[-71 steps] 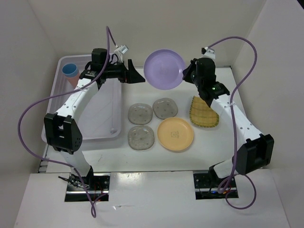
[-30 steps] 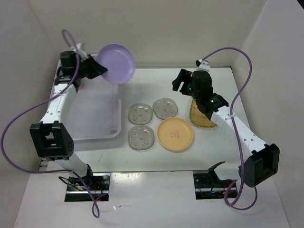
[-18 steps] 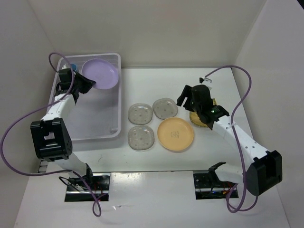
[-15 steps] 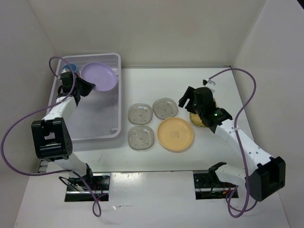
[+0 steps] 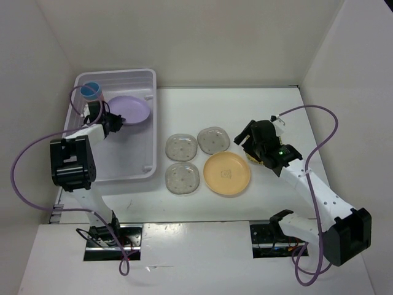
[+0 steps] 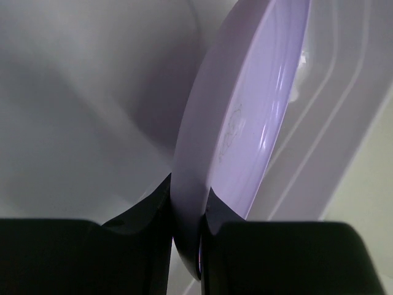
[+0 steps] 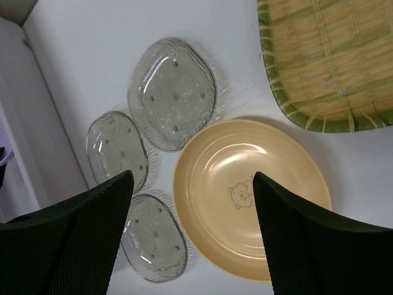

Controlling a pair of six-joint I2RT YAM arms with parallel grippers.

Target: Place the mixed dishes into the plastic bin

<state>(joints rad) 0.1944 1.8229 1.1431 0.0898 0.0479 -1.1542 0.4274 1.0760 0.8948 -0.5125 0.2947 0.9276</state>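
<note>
Lavender bowl (image 5: 129, 109) sits low inside the far end of the plastic bin (image 5: 126, 166), its rim pinched between the 2 fingers of the left gripper (image 5: 113, 120), which is closed on it. The left arm is folded back along the bin's left wall, wrist reaching right toward the bowl. A blue cup (image 5: 91, 90) stands in the bin's far left corner, just beside the gripper.

The right arm stretches across the table (image 5: 184, 104), its right gripper (image 5: 247, 136) spread wide and holding nothing, hovering over the far right of the dish cluster. Below it lie a round orange-yellow plate (image 5: 226, 173) printed with a small bear, 3 clear speckled saucers (image 5: 182, 147) (image 5: 214, 140) (image 5: 182, 177), and a yellow woven plate (image 7: 325, 61) with a green edge, largely covered by the arm from above.

The bowl is smooth, glossy and shallow.
</note>
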